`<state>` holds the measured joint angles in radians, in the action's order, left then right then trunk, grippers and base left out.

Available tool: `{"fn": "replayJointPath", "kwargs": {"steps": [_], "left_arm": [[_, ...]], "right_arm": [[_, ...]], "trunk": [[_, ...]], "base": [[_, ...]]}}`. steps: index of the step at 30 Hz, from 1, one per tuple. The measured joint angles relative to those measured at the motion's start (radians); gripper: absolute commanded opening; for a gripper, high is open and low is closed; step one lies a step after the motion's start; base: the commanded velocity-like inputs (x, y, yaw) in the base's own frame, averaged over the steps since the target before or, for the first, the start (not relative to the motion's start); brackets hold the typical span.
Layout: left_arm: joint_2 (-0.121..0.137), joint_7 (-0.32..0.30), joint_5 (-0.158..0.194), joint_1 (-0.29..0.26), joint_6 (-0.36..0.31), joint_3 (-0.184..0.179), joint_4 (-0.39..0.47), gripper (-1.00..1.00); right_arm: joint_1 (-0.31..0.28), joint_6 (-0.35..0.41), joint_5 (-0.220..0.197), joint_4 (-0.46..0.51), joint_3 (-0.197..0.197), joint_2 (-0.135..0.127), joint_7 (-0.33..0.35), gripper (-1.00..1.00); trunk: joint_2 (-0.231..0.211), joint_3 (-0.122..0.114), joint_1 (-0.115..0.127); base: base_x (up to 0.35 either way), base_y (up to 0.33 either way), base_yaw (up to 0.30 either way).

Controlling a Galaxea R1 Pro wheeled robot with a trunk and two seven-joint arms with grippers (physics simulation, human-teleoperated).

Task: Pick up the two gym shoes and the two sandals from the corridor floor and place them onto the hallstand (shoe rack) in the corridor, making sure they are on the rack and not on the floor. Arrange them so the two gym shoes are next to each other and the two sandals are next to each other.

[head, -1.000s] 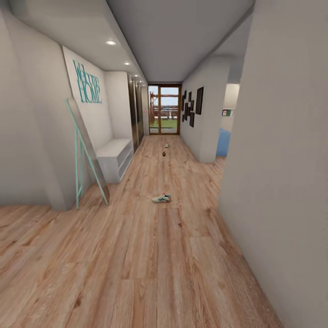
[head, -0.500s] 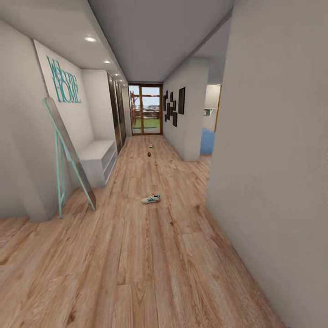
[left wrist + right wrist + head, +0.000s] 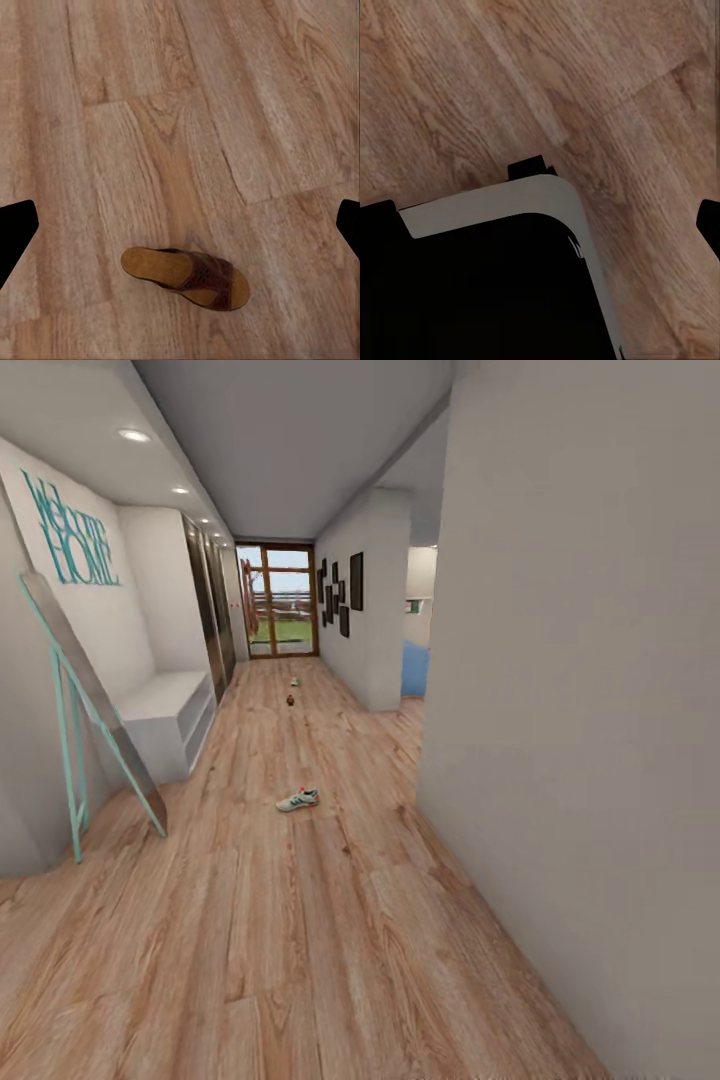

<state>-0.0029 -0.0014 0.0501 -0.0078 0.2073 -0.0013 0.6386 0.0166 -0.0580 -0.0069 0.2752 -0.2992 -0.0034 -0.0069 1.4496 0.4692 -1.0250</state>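
Ahead, one gym shoe (image 3: 298,799); below, one sandal (image 3: 187,277) on floor (image 3: 300,940)

Brown sandal (image 3: 187,277) flat on plank floor (image 3: 172,120), tool (image 3: 180,225) fingertips spread wide

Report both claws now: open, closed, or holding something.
Left claw: open, holding nothing; a sandal lies on the floor below it.
Right claw: open, holding nothing.
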Motion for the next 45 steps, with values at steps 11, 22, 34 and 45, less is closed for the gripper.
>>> {"fn": "replayJointPath", "kwargs": {"steps": [11, 22, 34, 45], "left_arm": [[0.0, 0.0, 0.0, 0.0, 0.0, -0.001, 0.0, 1.0], [0.0, 0.0, 0.0, 0.0, 0.0, 0.0, 0.0, 1.0], [0.0, 0.0, 0.0, 0.0, 0.0, 0.0, 0.0, 1.0], [0.0, 0.0, 0.0, 0.0, 0.0, 0.0, 0.0, 1.0]], "right_arm": [[0.0, 0.0, 0.0, 0.0, 0.0, 0.0, 0.0, 1.0], [0.0, 0.0, 0.0, 0.0, 0.0, 0.0, 0.0, 1.0], [0.0, 0.0, 0.0, 0.0, 0.0, 0.0, 0.0, 1.0], [0.0, 0.0, 0.009, -0.002, 0.004, 0.001, 0.0, 1.0]], "trunk": [[0.0, 0.0, 0.0], [0.0, 0.0, 0.0], [0.0, 0.0, 0.0], [0.0, 0.0, 0.0]], "base": [[-0.15, 0.151, -0.265], [-0.072, 0.089, -0.265], [-0.002, 0.017, -0.263], [0.0, 0.26, -0.07]]}}
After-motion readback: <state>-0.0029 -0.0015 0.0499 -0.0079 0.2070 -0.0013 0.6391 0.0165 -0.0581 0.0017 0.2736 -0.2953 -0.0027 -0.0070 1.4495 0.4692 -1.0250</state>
